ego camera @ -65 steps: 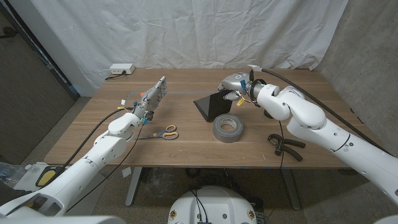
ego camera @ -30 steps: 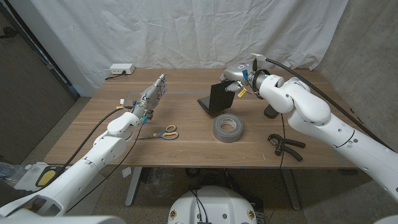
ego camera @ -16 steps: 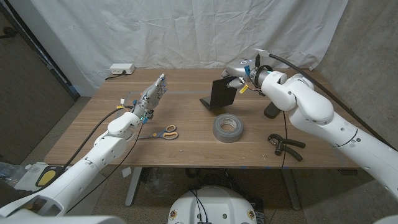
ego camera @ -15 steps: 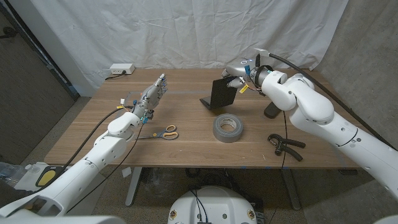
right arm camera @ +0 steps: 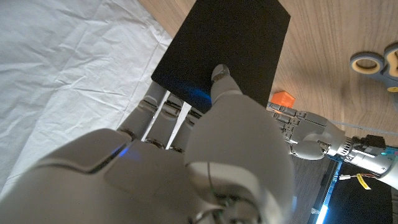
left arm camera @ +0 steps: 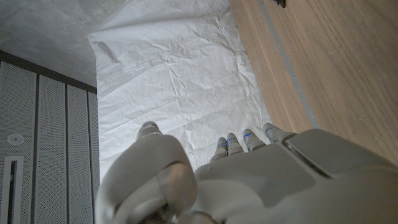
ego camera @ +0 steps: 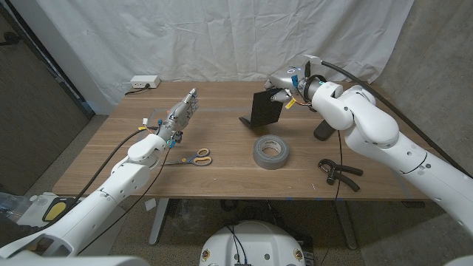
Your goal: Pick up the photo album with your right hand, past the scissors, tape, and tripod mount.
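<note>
Now the photo album (ego camera: 266, 108), a black slab, stands nearly upright near the far edge of the table (ego camera: 222, 174), held at its top edge by the right hand (ego camera: 284, 80). The hand sits at about one o'clock from the album's middle, right against it. In the right wrist view the fingers (right arm camera: 163, 115) run behind the black cover (right arm camera: 227, 46) while the thumb presses on its near face, so the album is pinched between them. Whether its lower edge touches the wood cannot be told from the head view.

The roll of tape (ego camera: 270, 151) lies at six o'clock from the album, a small gap from it. The scissors (ego camera: 197, 157) lie at about eight o'clock from the album. The black tripod mount (ego camera: 338, 172) lies at four o'clock, near the right arm.

The left hand (ego camera: 183, 113) stands raised above the table at nine o'clock from the album, its fingers straight and apart, gripping nothing; the left wrist view shows the same stretched fingers (left arm camera: 249, 138).

Compared with 2.2 s ago, the album is still almost vertical but slightly higher, and the right hand has risen with it. The tape, scissors and left hand sit as before.
</note>
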Controlling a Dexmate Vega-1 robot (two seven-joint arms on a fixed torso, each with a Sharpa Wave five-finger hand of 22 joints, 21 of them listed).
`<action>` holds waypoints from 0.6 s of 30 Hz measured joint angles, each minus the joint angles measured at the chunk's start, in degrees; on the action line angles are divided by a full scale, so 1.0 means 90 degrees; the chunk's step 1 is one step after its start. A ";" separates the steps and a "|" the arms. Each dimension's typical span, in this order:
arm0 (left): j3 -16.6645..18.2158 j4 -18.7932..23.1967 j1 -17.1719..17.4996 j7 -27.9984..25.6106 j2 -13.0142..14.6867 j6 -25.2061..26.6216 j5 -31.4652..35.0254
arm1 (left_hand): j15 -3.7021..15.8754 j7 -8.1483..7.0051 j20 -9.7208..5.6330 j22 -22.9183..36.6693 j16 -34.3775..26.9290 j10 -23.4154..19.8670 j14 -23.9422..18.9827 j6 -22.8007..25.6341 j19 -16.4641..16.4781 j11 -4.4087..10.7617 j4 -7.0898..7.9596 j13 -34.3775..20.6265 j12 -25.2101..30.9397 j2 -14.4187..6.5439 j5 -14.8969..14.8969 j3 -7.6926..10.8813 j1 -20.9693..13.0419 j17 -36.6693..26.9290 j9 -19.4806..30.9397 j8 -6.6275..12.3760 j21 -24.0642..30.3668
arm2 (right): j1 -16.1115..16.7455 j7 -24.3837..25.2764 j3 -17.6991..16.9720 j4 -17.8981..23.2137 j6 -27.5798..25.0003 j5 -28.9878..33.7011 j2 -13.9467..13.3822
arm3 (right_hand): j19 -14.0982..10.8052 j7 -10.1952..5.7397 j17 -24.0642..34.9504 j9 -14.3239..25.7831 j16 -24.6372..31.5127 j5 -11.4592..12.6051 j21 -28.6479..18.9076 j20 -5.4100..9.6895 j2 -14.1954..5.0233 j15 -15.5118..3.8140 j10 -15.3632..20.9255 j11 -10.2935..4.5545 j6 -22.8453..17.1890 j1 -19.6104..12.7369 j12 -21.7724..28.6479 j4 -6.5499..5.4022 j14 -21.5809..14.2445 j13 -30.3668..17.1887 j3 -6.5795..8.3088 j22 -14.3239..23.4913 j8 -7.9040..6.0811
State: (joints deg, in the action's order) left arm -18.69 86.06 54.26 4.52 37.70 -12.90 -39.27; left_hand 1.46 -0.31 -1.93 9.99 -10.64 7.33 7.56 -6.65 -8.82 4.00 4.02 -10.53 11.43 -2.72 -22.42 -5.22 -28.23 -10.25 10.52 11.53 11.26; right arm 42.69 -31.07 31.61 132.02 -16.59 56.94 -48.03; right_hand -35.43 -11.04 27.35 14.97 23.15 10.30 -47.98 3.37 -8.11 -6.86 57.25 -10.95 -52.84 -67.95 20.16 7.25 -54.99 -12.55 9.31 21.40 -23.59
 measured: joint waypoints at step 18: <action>0.0006 0.0097 0.0047 -0.0088 0.0038 0.0058 0.0024 | 0.0000 0.0036 0.0000 0.0000 0.0000 0.0000 0.0000 0.0036 0.0000 0.0000 0.0000 0.0000 0.0000 -0.0059 0.0000 0.0001 -0.0059 0.0000 0.0000 0.0000 0.0000 | -0.0061 -0.0127 -0.0087 0.0176 -0.0015 0.0180 0.0058 | 0.0044 0.0000 0.0000 0.0000 0.0023 0.0012 -0.0193 0.0000 0.0000 -0.0001 0.0043 0.0000 0.0000 0.0000 -0.0063 0.0008 0.0001 -0.0013 -0.0007 -0.0017 0.0011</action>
State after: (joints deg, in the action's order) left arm -18.64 86.94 54.69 3.72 38.04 -12.39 -39.06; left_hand 1.46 0.01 -1.93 9.99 -10.64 7.32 7.56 -6.32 -8.82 4.00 4.02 -10.53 11.44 -3.26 -22.42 -5.21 -28.76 -10.25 10.51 11.54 11.26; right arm 42.14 -32.21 30.83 133.60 -16.72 58.56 -47.51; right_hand -35.04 -11.04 27.36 14.97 23.36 10.41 -49.72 3.38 -8.11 -6.87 57.64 -10.95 -52.84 -67.95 19.60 7.32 -54.99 -12.66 9.24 21.25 -23.49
